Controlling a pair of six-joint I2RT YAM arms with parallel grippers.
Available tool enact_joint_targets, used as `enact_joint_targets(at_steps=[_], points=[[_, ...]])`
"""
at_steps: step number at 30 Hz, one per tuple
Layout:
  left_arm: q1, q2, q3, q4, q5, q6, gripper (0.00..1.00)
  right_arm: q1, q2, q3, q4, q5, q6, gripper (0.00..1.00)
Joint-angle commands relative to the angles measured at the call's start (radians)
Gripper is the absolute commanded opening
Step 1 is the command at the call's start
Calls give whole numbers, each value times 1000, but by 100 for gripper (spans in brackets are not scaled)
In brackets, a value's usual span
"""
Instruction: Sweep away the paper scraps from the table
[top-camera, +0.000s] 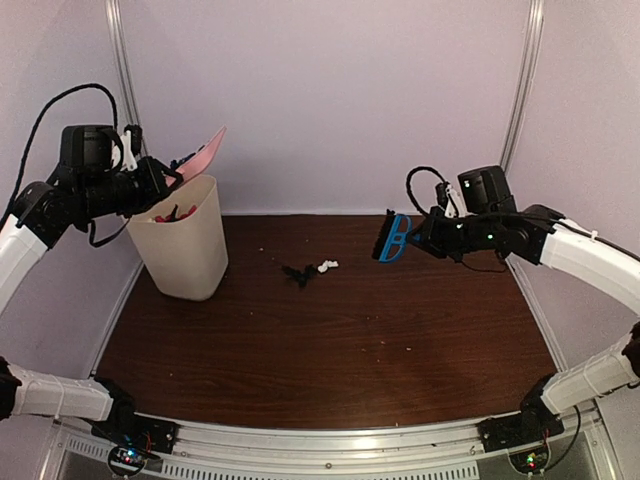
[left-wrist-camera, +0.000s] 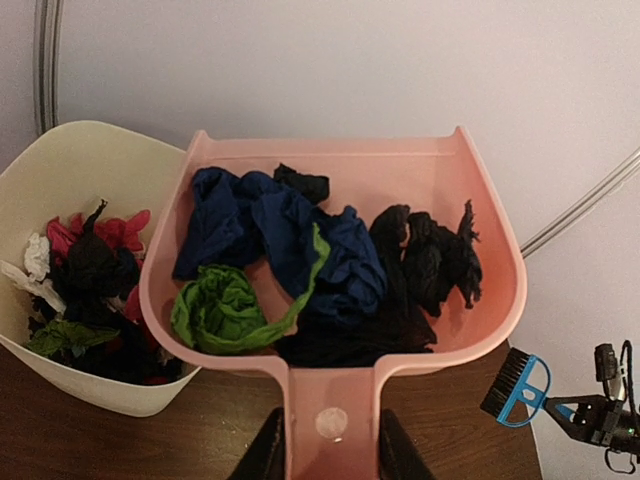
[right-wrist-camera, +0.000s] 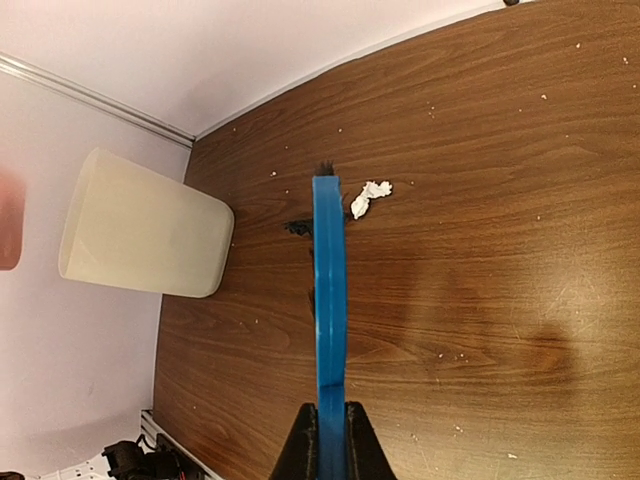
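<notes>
My left gripper (left-wrist-camera: 332, 450) is shut on the handle of a pink dustpan (left-wrist-camera: 400, 180), held tilted over a cream bin (top-camera: 185, 255). Dark blue (left-wrist-camera: 270, 235), green (left-wrist-camera: 215, 305) and black (left-wrist-camera: 430, 260) paper scraps lie in the pan. More scraps (left-wrist-camera: 90, 280) fill the bin. On the table (right-wrist-camera: 480, 250), a black scrap (top-camera: 297, 273) and a white scrap (top-camera: 327, 266) lie near the middle. My right gripper (right-wrist-camera: 330, 435) is shut on a blue hand brush (right-wrist-camera: 328, 290), held in the air right of those two scraps.
The cream bin (right-wrist-camera: 145, 225) stands at the table's far left, close to the back wall. Tiny pale crumbs (right-wrist-camera: 440, 350) dot the wood. A silver rail (top-camera: 330, 440) runs along the front edge between the arm bases.
</notes>
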Motion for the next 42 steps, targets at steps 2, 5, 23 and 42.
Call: enact_joint_targets(at_steps=[2,5,23,42], points=[[40,4,50,2,70,-106,0,-25,63,14,68,30,56,0],[48,3,45,-3,74,-147,0,-35,108,26,94,28,73,0],[240,18,-48,82,269,-333,0,-46,219,44,128,-9,131,0],[333,11,-142,243,389,-607,0,-57,23,-69,50,99,165,0]])
